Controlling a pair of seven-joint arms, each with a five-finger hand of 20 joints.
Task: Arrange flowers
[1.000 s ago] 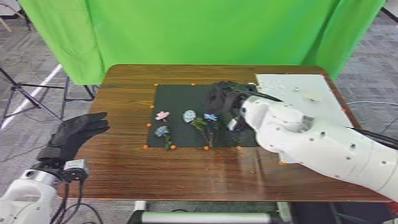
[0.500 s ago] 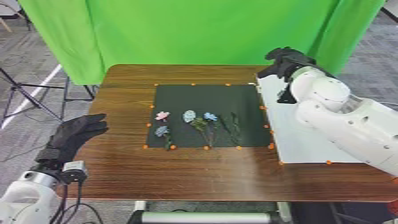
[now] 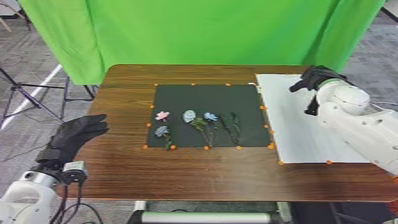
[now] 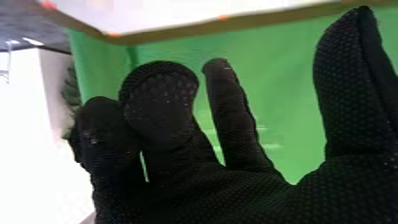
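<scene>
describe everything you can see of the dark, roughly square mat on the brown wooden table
The dark grey-green mat is thin, matte and flat, perhaps card or cloth, with straight edges. It lies on the brown wooden table, just left of a white rectangular sheet. Small orange markers dot its border. A pink flower, a few blue-toned flowers and green leafy stems rest on it.

All lying flat mid-frame: a cute pink flower [image 3: 162, 115], greyish-blue flower [image 3: 162, 131] just below, pale blue flower [image 3: 189, 116] and bluer flower [image 3: 210, 116] beside, leafy green stems [image 3: 235, 128] rightmost.
</scene>
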